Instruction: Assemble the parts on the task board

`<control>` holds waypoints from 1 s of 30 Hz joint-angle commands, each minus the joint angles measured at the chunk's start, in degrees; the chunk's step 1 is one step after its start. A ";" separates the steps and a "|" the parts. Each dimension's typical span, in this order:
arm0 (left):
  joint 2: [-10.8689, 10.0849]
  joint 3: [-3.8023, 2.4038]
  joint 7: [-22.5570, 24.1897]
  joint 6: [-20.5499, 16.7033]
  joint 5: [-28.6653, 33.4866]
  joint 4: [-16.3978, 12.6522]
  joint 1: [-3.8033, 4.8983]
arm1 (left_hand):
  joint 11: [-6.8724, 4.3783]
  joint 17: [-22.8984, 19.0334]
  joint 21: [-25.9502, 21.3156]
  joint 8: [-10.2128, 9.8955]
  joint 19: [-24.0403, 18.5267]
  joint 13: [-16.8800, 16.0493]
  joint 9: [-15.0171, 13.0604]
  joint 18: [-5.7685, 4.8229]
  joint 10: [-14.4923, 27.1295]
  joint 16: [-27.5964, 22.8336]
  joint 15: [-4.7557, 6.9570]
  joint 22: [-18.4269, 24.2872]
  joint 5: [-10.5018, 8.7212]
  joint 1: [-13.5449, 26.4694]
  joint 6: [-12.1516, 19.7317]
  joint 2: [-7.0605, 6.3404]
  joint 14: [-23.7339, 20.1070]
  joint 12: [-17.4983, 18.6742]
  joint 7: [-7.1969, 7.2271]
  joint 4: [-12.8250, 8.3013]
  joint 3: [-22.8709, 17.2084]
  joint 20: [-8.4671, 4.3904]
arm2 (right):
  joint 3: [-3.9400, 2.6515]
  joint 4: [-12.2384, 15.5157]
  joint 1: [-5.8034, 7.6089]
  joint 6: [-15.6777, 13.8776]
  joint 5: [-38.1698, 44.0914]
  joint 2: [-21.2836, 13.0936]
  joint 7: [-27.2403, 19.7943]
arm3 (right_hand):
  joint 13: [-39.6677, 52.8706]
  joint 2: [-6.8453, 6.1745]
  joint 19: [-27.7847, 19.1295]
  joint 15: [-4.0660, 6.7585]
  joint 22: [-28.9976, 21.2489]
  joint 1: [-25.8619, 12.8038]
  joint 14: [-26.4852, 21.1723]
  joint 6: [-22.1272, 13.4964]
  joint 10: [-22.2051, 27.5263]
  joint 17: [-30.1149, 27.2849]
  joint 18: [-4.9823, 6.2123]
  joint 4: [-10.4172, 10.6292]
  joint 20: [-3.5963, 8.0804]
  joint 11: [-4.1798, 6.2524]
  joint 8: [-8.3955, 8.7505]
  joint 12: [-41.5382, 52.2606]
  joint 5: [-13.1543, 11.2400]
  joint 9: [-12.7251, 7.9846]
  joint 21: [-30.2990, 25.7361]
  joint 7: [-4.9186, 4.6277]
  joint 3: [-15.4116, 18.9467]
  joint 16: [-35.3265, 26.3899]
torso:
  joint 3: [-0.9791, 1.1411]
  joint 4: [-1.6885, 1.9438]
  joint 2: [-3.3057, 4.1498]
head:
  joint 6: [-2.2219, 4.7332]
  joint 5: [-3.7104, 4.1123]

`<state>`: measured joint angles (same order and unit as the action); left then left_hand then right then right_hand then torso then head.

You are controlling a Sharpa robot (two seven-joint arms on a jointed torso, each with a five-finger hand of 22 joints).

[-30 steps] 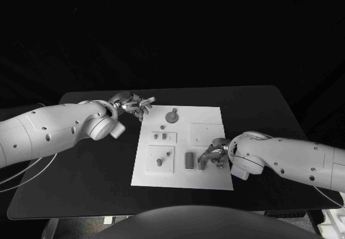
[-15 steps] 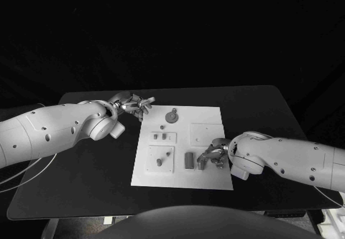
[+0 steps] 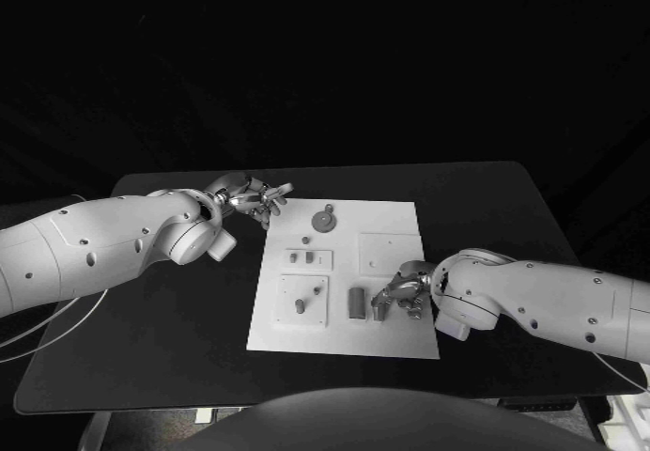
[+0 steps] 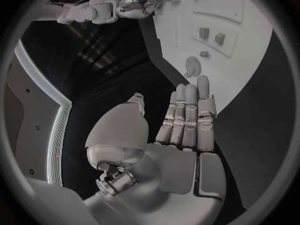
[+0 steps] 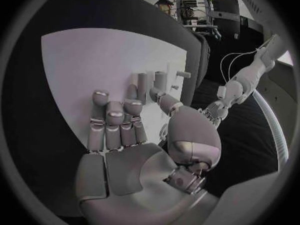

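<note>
The silver right hand (image 3: 402, 294), fingers curled and holding nothing that I can see, hovers beside the upright grey block (image 3: 356, 303) on the white task board (image 3: 401, 341); the left hand (image 3: 251, 197) waits, fingers apart, well off

Can't tell if the right hand (image 3: 402, 294) is actually touching anything on the task board (image 3: 393, 338): fingers curled over the board's right side, contact hidden in head view. Small parts (image 3: 307, 256) too tiny to ID. Both arms cut off at pic edges.
</note>
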<state>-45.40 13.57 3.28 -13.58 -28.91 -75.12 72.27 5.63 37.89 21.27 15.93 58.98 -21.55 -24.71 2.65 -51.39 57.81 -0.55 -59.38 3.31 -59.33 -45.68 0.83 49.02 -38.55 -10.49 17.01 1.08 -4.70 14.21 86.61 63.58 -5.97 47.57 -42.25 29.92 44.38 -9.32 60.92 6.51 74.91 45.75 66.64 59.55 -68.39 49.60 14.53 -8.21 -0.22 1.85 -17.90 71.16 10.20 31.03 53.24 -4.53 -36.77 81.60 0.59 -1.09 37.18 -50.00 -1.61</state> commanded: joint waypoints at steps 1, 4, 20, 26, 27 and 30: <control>0.04 -0.04 0.13 0.72 -0.15 -0.16 0.04 | -0.11 0.09 -0.21 0.20 -0.21 0.07 0.09 2.41 0.33 0.15 -0.10 -0.09 -0.28 0.50 0.05 -0.23 -0.43 -0.20 -0.49 0.01 -0.30 -0.36 | -0.02 0.57 -0.04 0.29 1.09 -0.20 -1.60 | 0.09 -0.50 0.08 0.36 0.05 0.01 -0.13 -0.16 0.14 -0.08 0.47 0.31 0.31 -0.23 0.27 -0.09 -0.25 -0.05 -0.26 -0.26 -0.02 0.16 | 0.00 -0.02 -0.01 | 0.00 -0.01; 0.04 -0.04 0.12 0.67 -0.16 -0.16 0.04 | -0.11 0.10 -0.21 0.21 -0.21 0.07 0.09 2.41 0.33 0.15 -0.10 -0.10 -0.28 0.50 0.05 -0.24 -0.43 -0.20 -0.49 0.01 -0.30 -0.36 | -0.03 0.62 -0.04 0.36 2.01 -0.60 -1.51 | 0.10 -0.58 0.09 0.37 0.05 -0.03 -0.14 -0.19 0.14 -0.09 0.47 0.47 0.31 -0.24 0.29 -0.09 -0.25 -0.05 -0.27 -0.27 -0.05 0.15 | 0.00 -0.01 0.01 | 0.00 -0.04; 0.08 -0.04 0.13 0.73 -0.18 -0.09 0.04 | -0.11 0.10 -0.23 0.24 -0.20 0.08 0.10 2.41 0.33 0.16 -0.10 -0.13 -0.28 0.50 0.07 -0.24 -0.43 -0.23 -0.50 0.01 -0.32 -0.35 | -0.04 1.02 -0.03 1.13 3.03 -0.95 -1.59 | 0.10 -1.01 0.08 0.38 0.04 -0.15 -0.16 -0.29 0.17 -0.10 0.47 1.00 0.33 -0.27 0.33 -0.11 -0.26 -0.05 -0.28 -0.31 -0.17 0.13 | 0.03 -0.02 0.02 | 0.00 -0.03; 0.12 -0.04 0.11 0.76 -0.18 -0.06 0.04 | -0.11 0.11 -0.23 0.25 -0.20 0.08 0.11 2.41 0.33 0.16 -0.10 -0.14 -0.28 0.51 0.08 -0.25 -0.44 -0.24 -0.50 0.01 -0.32 -0.35 | -0.04 1.17 -0.03 1.01 2.99 -0.94 -1.88 | 0.11 -1.17 0.07 0.39 0.04 -0.21 -0.17 -0.33 0.18 -0.11 0.47 1.27 0.34 -0.28 0.34 -0.12 -0.26 -0.05 -0.29 -0.32 -0.23 0.11 | 0.03 -0.02 0.02 | 0.00 -0.04; 0.12 -0.04 0.11 0.74 -0.18 -0.05 0.04 | -0.11 0.11 -0.24 0.25 -0.20 0.08 0.11 2.41 0.33 0.16 -0.10 -0.14 -0.28 0.51 0.08 -0.24 -0.44 -0.24 -0.50 0.01 -0.32 -0.35 | -0.04 1.18 -0.03 1.01 2.99 -0.95 -1.88 | 0.11 -1.20 0.07 0.39 0.04 -0.22 -0.17 -0.34 0.18 -0.11 0.47 1.31 0.34 -0.29 0.35 -0.12 -0.26 -0.05 -0.29 -0.32 -0.24 0.11 | 0.03 -0.02 0.02 | 0.00 -0.04; 0.11 -0.04 0.11 0.71 -0.19 -0.06 0.04 | -0.11 0.11 -0.24 0.26 -0.20 0.09 0.11 2.41 0.34 0.16 -0.10 -0.15 -0.28 0.51 0.09 -0.25 -0.44 -0.24 -0.50 0.01 -0.32 -0.35 | -0.04 1.17 -0.03 0.87 2.99 -0.96 -1.89 | 0.13 -1.40 0.06 0.39 0.04 -0.17 -0.19 -0.37 0.18 -0.11 0.47 1.63 0.37 -0.28 0.34 -0.11 -1.81 -0.02 -0.29 -0.32 -0.29 0.11 | 0.00 -0.01 0.02 | 0.00 -0.06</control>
<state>-45.38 13.57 3.14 -13.51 -28.95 -75.07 72.27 5.63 37.93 21.27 15.93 58.98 -21.56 -24.67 2.66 -51.39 57.81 -0.55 -59.47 3.31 -59.33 -45.64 0.83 49.02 -38.55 -10.73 17.01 1.08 -4.69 14.17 87.67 63.60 -5.80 49.97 -43.20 28.77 44.42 -10.03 60.91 6.61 74.91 45.49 66.50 59.28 -68.39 49.55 14.52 -6.79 -0.23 1.85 -17.91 71.16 8.64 31.03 53.24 -4.61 -37.08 81.60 0.62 -1.11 37.19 -50.00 -1.64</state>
